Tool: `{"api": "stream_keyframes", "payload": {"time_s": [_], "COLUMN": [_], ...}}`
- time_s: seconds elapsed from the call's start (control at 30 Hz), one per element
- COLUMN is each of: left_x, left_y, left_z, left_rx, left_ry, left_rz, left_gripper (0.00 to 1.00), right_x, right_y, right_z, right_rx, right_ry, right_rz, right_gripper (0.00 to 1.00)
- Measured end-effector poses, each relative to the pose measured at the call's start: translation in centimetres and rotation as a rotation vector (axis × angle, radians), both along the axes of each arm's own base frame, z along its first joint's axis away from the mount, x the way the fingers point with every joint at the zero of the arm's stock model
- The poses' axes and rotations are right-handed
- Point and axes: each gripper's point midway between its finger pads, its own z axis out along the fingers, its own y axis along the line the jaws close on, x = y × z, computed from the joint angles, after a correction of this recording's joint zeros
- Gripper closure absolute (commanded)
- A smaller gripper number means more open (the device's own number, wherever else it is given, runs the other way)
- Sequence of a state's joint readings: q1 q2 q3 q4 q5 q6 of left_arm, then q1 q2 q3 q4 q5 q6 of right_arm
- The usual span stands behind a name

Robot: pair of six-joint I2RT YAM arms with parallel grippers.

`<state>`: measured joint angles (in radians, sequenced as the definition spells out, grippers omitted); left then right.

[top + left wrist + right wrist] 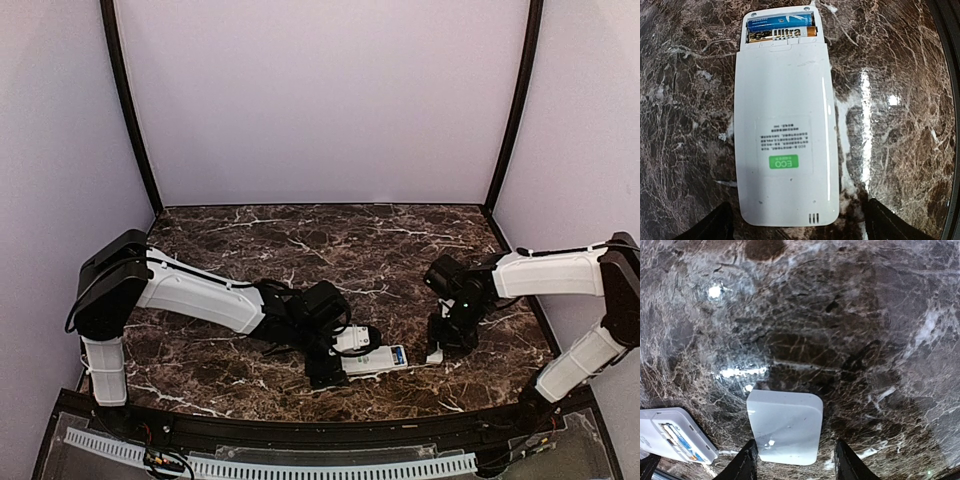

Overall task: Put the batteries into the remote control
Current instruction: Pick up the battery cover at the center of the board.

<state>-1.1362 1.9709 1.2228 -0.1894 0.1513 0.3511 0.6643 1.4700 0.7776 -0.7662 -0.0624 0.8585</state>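
Observation:
The white remote control (pixel 785 125) lies back side up on the marble, its battery compartment open at the far end. Two batteries (pixel 781 27) lie side by side in it, one blue, one black and gold. My left gripper (pixel 800 226) is open, its fingers on either side of the remote's near end; the right one stands clear of it. In the top view the remote (pixel 375 359) lies between both arms. The small plain white cover (pixel 785 427) lies flat between the fingers of my open right gripper (pixel 797 462). The remote (pixel 675 435) shows at that view's lower left.
The dark marble tabletop (pixel 300 240) has purple walls behind and at both sides. The cover (pixel 435 354) lies just right of the remote's open end. The left gripper (pixel 335 352) and right gripper (pixel 447 340) are close together near the front edge.

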Motion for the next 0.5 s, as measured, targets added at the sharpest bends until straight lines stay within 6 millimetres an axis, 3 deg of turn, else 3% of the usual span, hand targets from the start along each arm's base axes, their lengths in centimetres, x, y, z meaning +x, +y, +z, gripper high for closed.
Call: {"api": "stream_keyframes", "payload": {"time_s": [0.2,0.5], "left_x": [-0.02,0.05], "left_y": [0.02,0.15], "left_z": [-0.01,-0.07], "left_rx": [0.002,0.009], "left_ry": [-0.004,-0.007], "left_rz": [-0.007,-0.005], "left_gripper": [0.1,0.1], "right_x": [0.61,0.78], "right_y": [0.22,0.52], "right_z": [-0.31,-0.34], "right_rx": [-0.025,-0.028], "right_ry": [0.01,0.009], "right_rz": [0.01,0.039], "right_gripper": [0.55,0.75]}}
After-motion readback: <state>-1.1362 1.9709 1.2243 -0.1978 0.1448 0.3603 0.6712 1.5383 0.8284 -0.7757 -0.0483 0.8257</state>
